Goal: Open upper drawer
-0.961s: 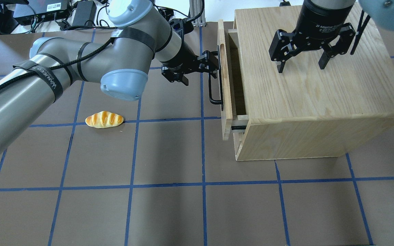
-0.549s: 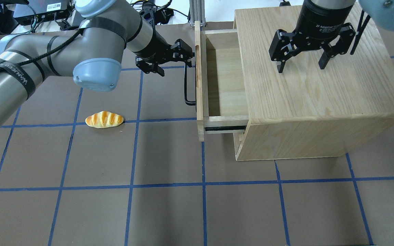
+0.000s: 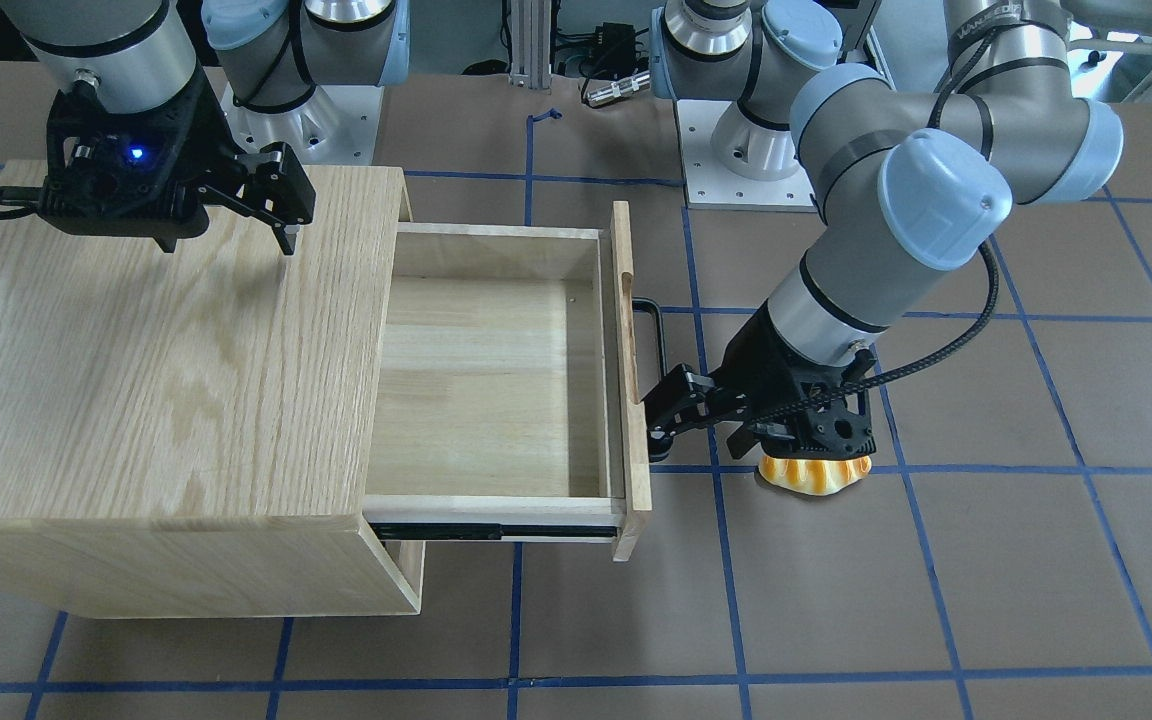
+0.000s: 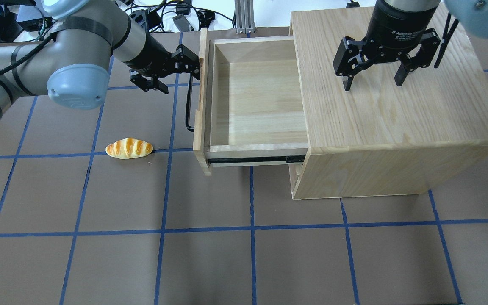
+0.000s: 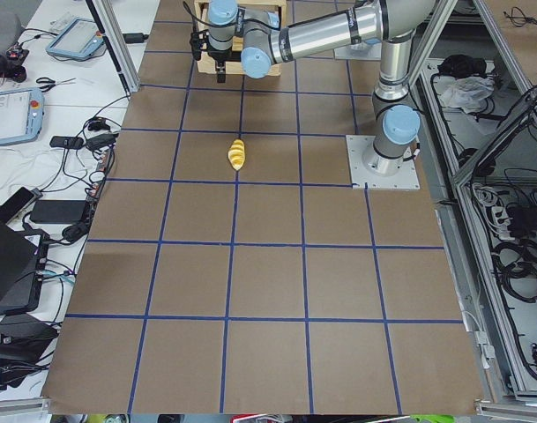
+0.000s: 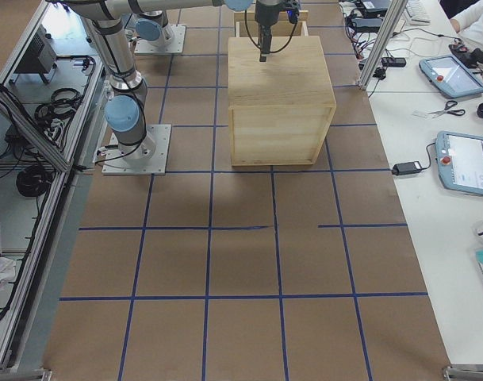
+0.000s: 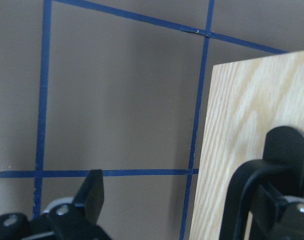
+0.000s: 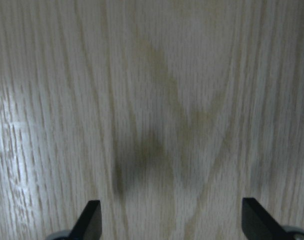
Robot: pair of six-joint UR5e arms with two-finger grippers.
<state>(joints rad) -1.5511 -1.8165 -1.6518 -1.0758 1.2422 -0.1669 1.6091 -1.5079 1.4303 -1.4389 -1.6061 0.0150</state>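
The upper drawer [image 4: 256, 101] stands far out of the oak cabinet [image 4: 396, 118], toward the robot's left, its bare wooden floor open to the overhead view and the black side rail exposed along its near side. The left claw [image 4: 181, 76] sits at the drawer's front panel, at the end of the black bar handle [image 7: 239, 200] farthest from the robot. Its fingers are spread. In the left wrist view the handle lies just beside one finger, with the other finger well apart from it. The right claw [image 4: 373, 84] hangs released over the cabinet top, gripping nothing. A bread roll [image 4: 129, 148] lies on the desk [image 4: 227, 254], near the drawer front.
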